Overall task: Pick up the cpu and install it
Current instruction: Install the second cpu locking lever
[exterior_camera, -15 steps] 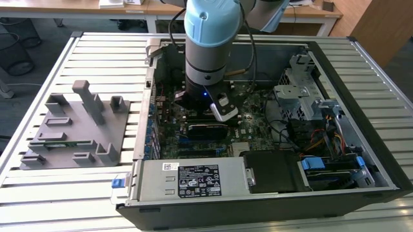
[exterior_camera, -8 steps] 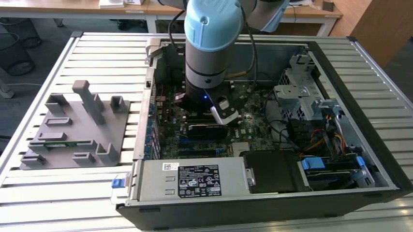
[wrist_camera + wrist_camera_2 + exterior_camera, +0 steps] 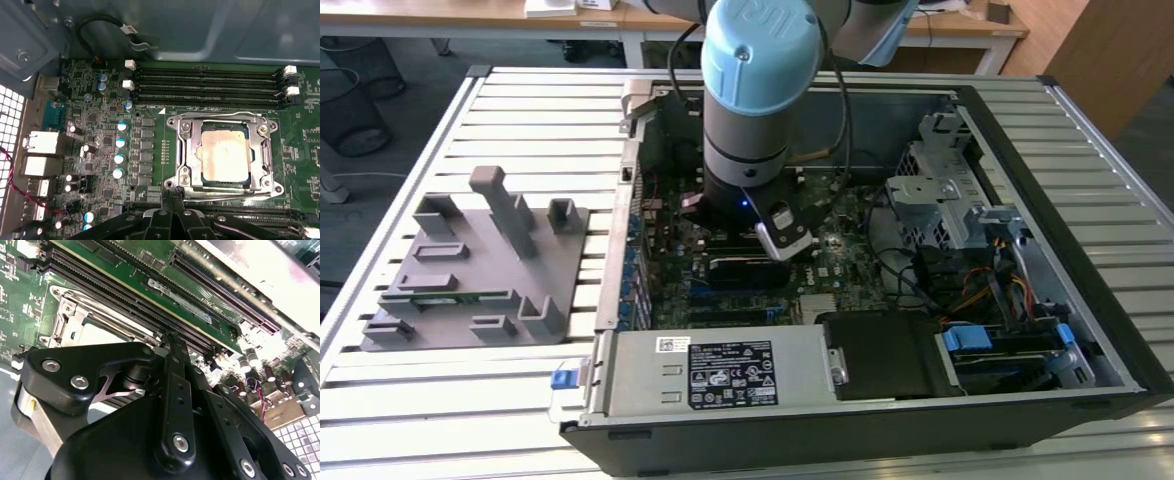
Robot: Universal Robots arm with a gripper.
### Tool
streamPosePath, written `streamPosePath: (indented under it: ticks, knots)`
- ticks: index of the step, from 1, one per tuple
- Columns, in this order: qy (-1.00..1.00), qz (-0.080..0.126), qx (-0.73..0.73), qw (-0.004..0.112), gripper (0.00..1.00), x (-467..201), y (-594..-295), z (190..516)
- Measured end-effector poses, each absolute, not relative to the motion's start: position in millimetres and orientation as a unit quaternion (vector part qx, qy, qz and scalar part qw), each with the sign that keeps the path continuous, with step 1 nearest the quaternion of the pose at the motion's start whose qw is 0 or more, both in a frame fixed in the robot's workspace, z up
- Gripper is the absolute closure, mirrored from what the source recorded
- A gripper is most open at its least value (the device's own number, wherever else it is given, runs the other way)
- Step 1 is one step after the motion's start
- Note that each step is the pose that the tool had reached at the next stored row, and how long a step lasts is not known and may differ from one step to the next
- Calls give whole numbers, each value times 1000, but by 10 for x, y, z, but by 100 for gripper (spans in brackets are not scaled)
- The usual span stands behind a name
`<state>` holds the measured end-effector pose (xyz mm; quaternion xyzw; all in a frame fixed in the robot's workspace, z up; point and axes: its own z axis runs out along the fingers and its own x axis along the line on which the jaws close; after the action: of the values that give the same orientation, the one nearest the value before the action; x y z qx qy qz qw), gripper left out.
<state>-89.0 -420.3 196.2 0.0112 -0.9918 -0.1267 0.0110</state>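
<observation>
I hang over the open computer case (image 3: 1014, 150), which lies on its side on the slatted counter (image 3: 440, 400), and my arm (image 3: 754, 90) reaches down into it above the green motherboard (image 3: 100, 150). The cpu (image 3: 224, 155) sits flat inside the socket frame (image 3: 186, 150), its pale metal top showing through the square opening in the first wrist view; the silver frame surrounds it on all sides. In the second wrist view I see part of the same frame (image 3: 75, 322) just beyond my black linkage.

My jaws (image 3: 172, 197) are together, fingertips meeting in a narrow point, and they hold nothing. That point hovers just beside the near edge of the socket frame, at its corner, close above the board; I cannot tell whether it touches.

Beyond the socket run the long black memory slots (image 3: 205, 87) with white clips at their ends. A row of small capacitors (image 3: 120, 150) stands on the board beside the socket.

In the exterior view, a grey fixture plate (image 3: 474, 270) with upright blocks rests on the counter at the exterior view's left of the case, well apart from me. The power supply (image 3: 720, 372) fills the near corner of the case.
</observation>
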Motion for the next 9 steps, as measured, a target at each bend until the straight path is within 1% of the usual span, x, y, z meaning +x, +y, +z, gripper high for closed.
streamPosePath:
  ticks: [9]
  knots:
    - [-990, -139, 11, 11, 89, -890, -4202, 1920]
